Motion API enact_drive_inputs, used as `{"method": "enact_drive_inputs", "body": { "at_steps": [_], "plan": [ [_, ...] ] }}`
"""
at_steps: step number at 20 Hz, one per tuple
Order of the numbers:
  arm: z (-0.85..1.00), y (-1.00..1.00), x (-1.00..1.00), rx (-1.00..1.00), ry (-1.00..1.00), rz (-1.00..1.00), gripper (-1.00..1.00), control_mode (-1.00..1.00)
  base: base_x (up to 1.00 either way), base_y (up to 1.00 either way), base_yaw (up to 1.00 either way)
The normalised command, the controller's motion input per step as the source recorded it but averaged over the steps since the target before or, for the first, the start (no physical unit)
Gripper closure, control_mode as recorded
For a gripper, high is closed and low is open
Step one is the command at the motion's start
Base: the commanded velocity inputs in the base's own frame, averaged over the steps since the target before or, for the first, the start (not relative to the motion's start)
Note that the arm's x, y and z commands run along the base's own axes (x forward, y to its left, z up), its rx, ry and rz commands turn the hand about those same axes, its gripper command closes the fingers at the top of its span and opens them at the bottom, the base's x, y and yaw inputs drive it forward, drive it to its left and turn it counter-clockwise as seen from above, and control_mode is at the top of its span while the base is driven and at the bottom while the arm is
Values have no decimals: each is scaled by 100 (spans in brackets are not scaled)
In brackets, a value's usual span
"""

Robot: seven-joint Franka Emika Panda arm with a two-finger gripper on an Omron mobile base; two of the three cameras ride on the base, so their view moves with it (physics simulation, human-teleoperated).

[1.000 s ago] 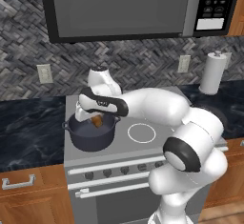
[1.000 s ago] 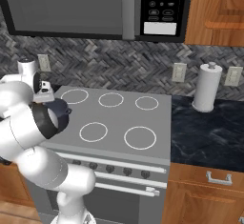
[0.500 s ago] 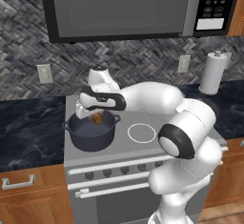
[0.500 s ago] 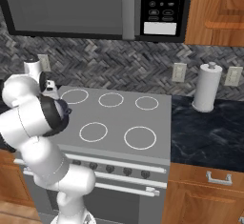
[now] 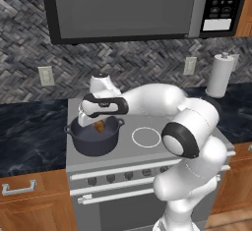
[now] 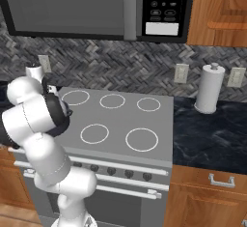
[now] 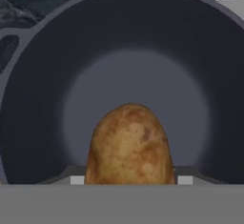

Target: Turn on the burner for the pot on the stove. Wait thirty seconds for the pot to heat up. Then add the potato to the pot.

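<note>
While the white arm reaches across the stove from the right, its gripper hangs over the mouth of the pot with the potato pinched between its fingers. From the left base view the potato is a small orange-brown lump, level with the rim of the pot and well inside its circle, much smaller than the pot itself.

Seen along the hand, the potato is an egg-shaped tuber standing on end, tan to golden brown with darker mottled patches and a few pale flecks on its skin. Its lower part is cut off by the bottom of the picture, and the pale ends of the fingers sit close against it on either side, so the jaws are narrowed onto it rather than spread. Whether its underside touches the pot floor I cannot tell.

Behind it the pot is a round, dark grey vessel with a smooth wall, a lighter grey floor and one loop handle at its rim on the upper left. It sits at the front left of the grey stove top, next to a white ring. On the right base view the stove top carries five white rings, with a row of dark knobs and a bar handle along its front.
</note>
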Motion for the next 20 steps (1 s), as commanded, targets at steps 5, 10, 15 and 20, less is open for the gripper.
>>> {"method": "enact_drive_inputs", "body": {
  "at_steps": [5, 10, 15, 20],
  "plan": [
    [-45, 0, 7, 0, 0, 0, 100, -100, 0, 0, 0],
    [-29, 0, 0, 0, 0, 0, 100, -100, 0, 0, 0],
    [-23, 0, 4, -1, 0, 0, 100, -100, 0, 0, 0],
    [-19, 0, 13, -2, 0, 0, 100, -100, 0, 0, 0]
  ]
}}
